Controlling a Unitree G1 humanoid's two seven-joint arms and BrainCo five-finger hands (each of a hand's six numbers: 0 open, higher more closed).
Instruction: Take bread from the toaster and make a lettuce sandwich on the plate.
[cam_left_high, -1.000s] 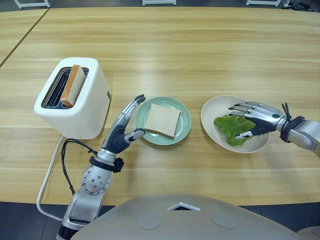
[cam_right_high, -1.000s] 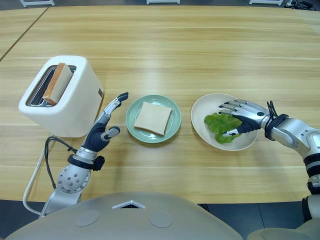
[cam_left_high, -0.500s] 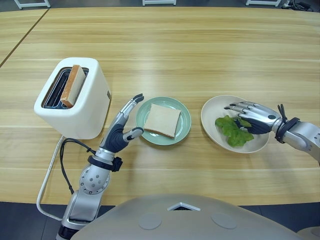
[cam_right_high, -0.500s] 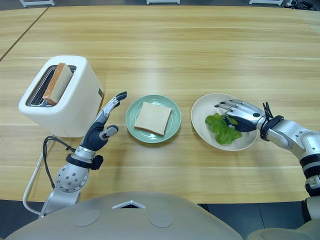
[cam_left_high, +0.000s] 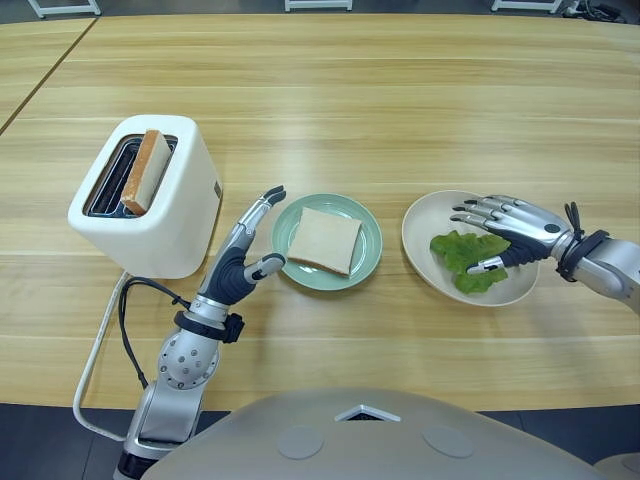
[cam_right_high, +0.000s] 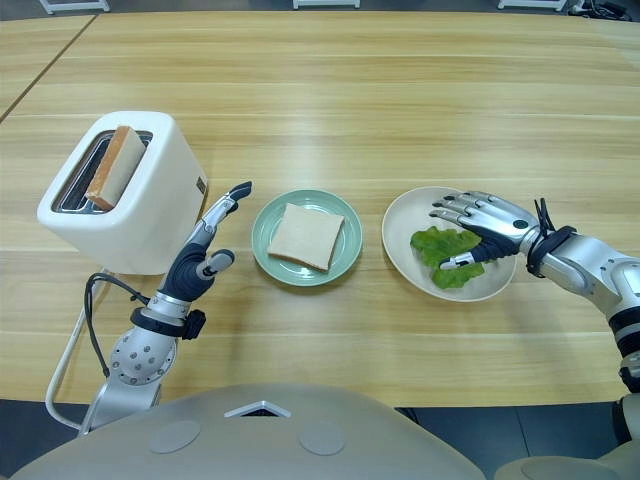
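Still over the cream bowl (cam_left_high: 420, 220) in the left eye view, the right robot hand (cam_left_high: 515, 225) is at the lettuce (cam_left_high: 462, 262), its thumb in view again after being tucked out of sight half a second ago. Its fingers lie spread flat above the leaf and the thumb touches the near edge. Nothing is clamped yet, and the leaf still lies in the bowl. I read this as a second try at the pick-up, so the lettuce step remains to be done. The left robot hand (cam_left_high: 245, 262) has barely shifted. It stands upright with fingers apart and holds nothing, between the toaster (cam_left_high: 170, 230) and the green plate (cam_left_high: 368, 262). One bread slice (cam_left_high: 325, 240) lies flat on the plate, and a second slice (cam_left_high: 147, 170) stands in the toaster slot.

From the right eye view the materials read clearly. The lettuce (cam_right_high: 440, 245) is thin, crinkled and limp, likely to fold or slip under rigid metal fingers. The bowl (cam_right_high: 400, 215) is shallow, smooth and glossy. The plate (cam_right_high: 262, 250) is a round glazed dish with a low rim. The bread on it is soft, square and pale. The toaster is a rounded white block with a white cable (cam_right_high: 95, 300) trailing off, on a bench (cam_right_high: 400, 100) of light, grained wooden planks.
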